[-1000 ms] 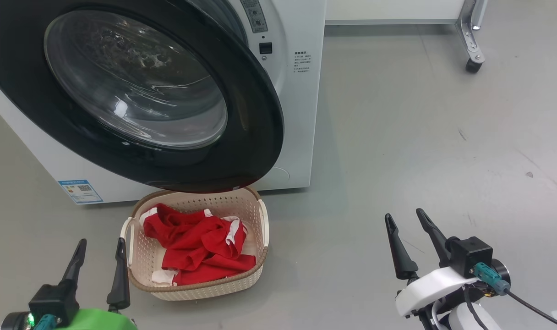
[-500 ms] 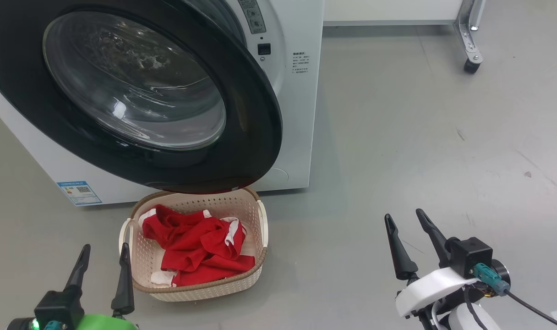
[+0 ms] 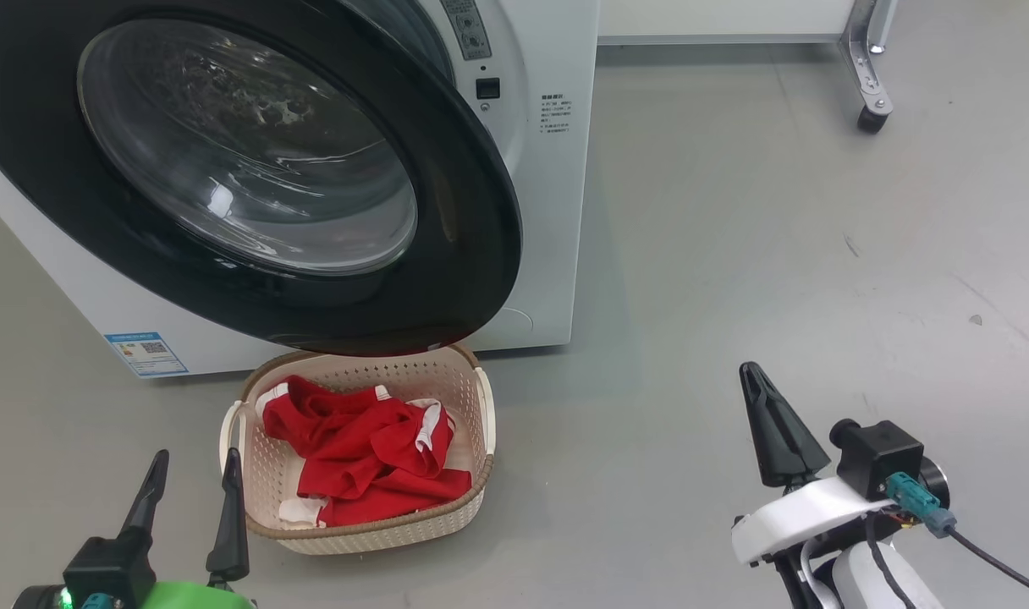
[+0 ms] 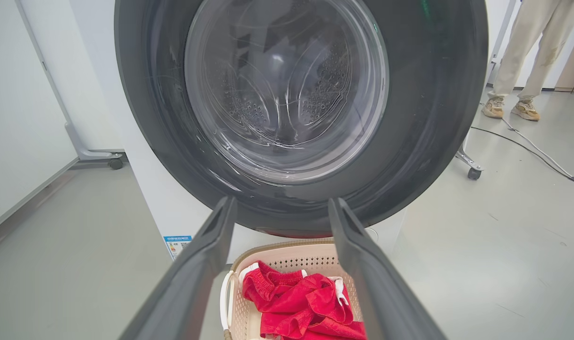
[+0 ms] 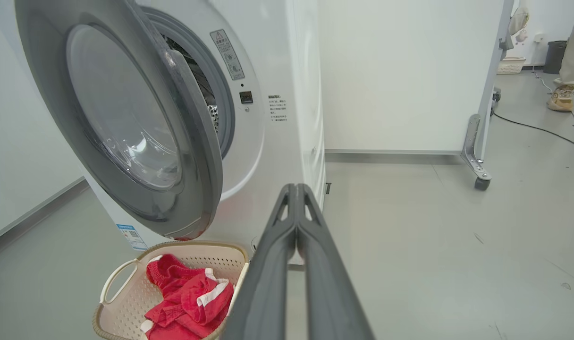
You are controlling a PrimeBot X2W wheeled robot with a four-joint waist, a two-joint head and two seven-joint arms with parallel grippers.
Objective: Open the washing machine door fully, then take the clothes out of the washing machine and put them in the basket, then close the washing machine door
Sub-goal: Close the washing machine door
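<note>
Judge unloading complete: the bright red, white-trimmed clothes lie in the cream perforated plastic basket, just right of your left pincer, which stands wide and empty. Your right pincer is pressed together on nothing. Remaining: close the round black-rimmed glass door, ajar ahead of both.

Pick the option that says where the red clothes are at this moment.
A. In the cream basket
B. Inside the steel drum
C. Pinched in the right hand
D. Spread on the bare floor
A: the clothes lie heaped inside the basket, which stands just below the lower edge of the open washing machine door.
</note>
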